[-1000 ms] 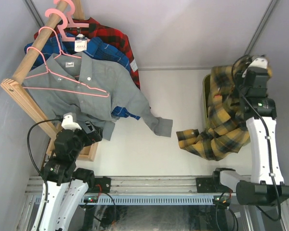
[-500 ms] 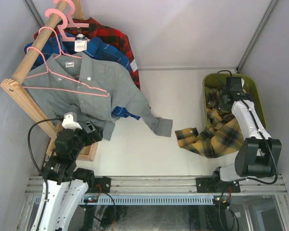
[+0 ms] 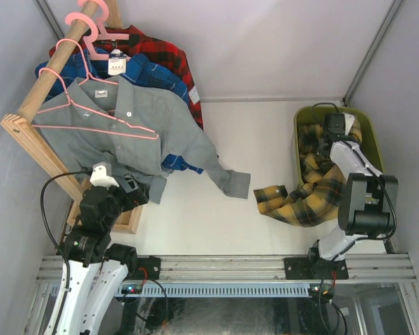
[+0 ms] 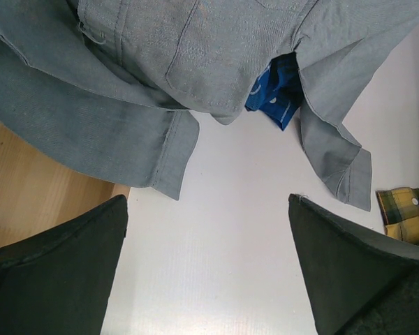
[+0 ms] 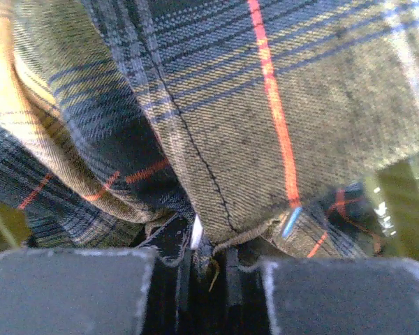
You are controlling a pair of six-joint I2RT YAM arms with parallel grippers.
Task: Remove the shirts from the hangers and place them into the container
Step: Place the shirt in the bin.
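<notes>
Stuffing step | your right end effector (image 5: 208, 259) is pinched tight on the yellow-black plaid button shirt (image 3: 314, 188), low inside the olive-green rectangular plastic bin (image 3: 371, 150) | part of it spills over the near rim onto the white surface (image 3: 265, 139) | tip: release deep, then scoop the overhang in | left end effector (image 4: 206, 265) spread wide under the plain grey shirt (image 4: 195, 56)

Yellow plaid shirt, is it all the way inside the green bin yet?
Only partly. The yellow plaid shirt lies in the bin, but a sleeve spills over its near rim onto the table.
</notes>
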